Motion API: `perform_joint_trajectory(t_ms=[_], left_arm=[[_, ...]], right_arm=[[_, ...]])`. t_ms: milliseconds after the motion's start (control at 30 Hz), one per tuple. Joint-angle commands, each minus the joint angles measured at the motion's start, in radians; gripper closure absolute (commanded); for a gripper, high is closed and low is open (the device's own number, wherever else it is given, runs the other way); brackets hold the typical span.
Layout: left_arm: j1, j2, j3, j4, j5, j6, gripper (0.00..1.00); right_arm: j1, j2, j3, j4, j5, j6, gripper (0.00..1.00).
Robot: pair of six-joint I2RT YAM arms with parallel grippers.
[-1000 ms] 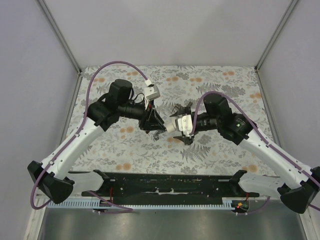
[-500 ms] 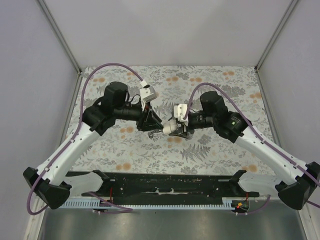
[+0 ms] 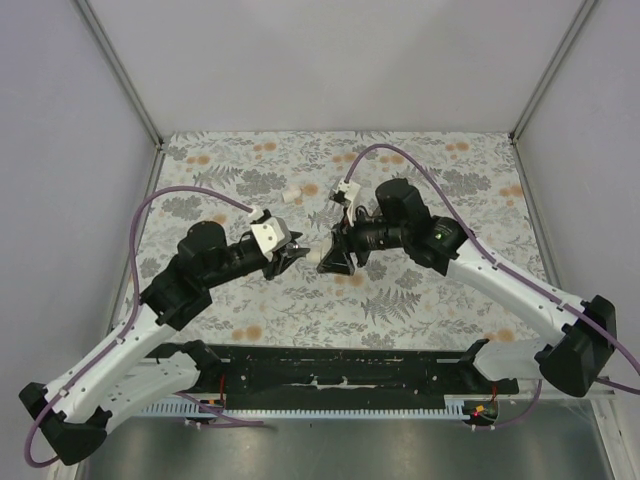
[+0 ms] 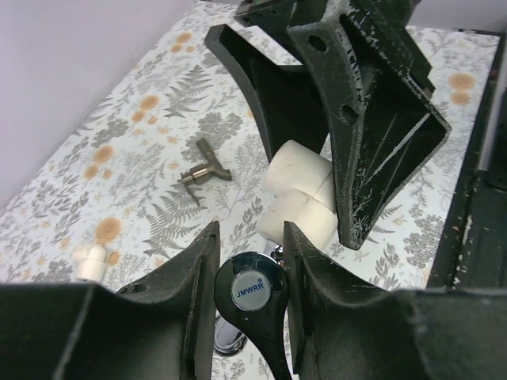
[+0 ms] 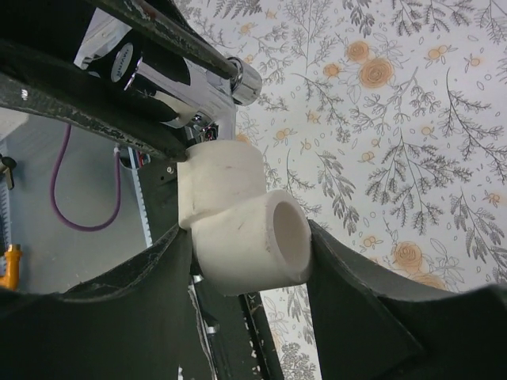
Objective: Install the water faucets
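Observation:
My left gripper (image 3: pixel 296 256) (image 4: pixel 250 237) is shut on a chrome water faucet (image 4: pixel 252 294) with a round JMWRR cap on its handle. My right gripper (image 3: pixel 333 259) (image 5: pixel 249 237) is shut on a white plastic elbow fitting (image 5: pixel 242 222) (image 4: pixel 297 194) (image 3: pixel 313 258). The two grippers meet tip to tip above the table's middle. In the right wrist view the faucet (image 5: pixel 178 79) has its threaded end at the fitting's upper opening. A second small faucet (image 4: pixel 203 170) lies loose on the floral table beyond the grippers.
A short white plastic cylinder (image 3: pixel 291 193) (image 4: pixel 89 257) lies on the floral table behind the left gripper. A black rail (image 3: pixel 340 365) runs along the near edge. Grey walls close the table on three sides.
The left arm has pulled back toward the near left and lowered. The right gripper has swung left with the white fitting. The faucet and the fitting now meet left of where they were.

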Motion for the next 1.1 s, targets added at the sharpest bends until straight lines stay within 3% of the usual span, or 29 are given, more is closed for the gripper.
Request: perform_joint_trajectory(t_ms=[0, 67, 100, 133, 200, 300, 433, 633, 833, 1067], left_arm=[[-0.025, -0.052, 0.01, 0.135, -0.11, -0.005, 0.98], [-0.022, -0.043, 0.016, 0.122, -0.168, -0.05, 0.98], [-0.02, -0.029, 0.024, 0.105, -0.193, -0.068, 0.98], [-0.017, -0.014, 0.032, 0.088, -0.222, -0.085, 0.98], [-0.011, 0.031, 0.051, 0.041, -0.309, -0.122, 0.98], [0.007, 0.095, 0.064, -0.012, -0.49, -0.194, 0.98], [0.059, 0.181, 0.036, -0.019, -0.659, -0.289, 0.98], [0.306, 0.319, -0.045, 0.065, -0.727, -0.475, 0.98], [0.58, 0.498, -0.065, 0.154, -0.635, -0.62, 0.98], [0.707, 0.675, -0.022, 0.186, -0.537, -0.643, 0.96]], right_arm=[[-0.033, -0.025, -0.008, 0.159, 0.086, 0.115, 1.0], [-0.033, -0.045, -0.028, 0.166, 0.098, 0.038, 0.93], [-0.033, -0.058, -0.039, 0.164, 0.11, 0.003, 0.8], [-0.035, -0.071, -0.053, 0.166, 0.116, -0.035, 0.57], [-0.035, -0.091, -0.071, 0.158, 0.174, -0.068, 0.25], [-0.036, -0.135, -0.094, 0.14, 0.298, -0.095, 0.1], [-0.036, -0.196, -0.131, 0.108, 0.495, -0.076, 0.02], [-0.036, -0.269, -0.219, 0.084, 0.658, -0.017, 0.02], [-0.035, -0.336, -0.312, 0.094, 0.737, 0.009, 0.02], [-0.038, -0.356, -0.368, 0.106, 0.768, 0.043, 0.02]])
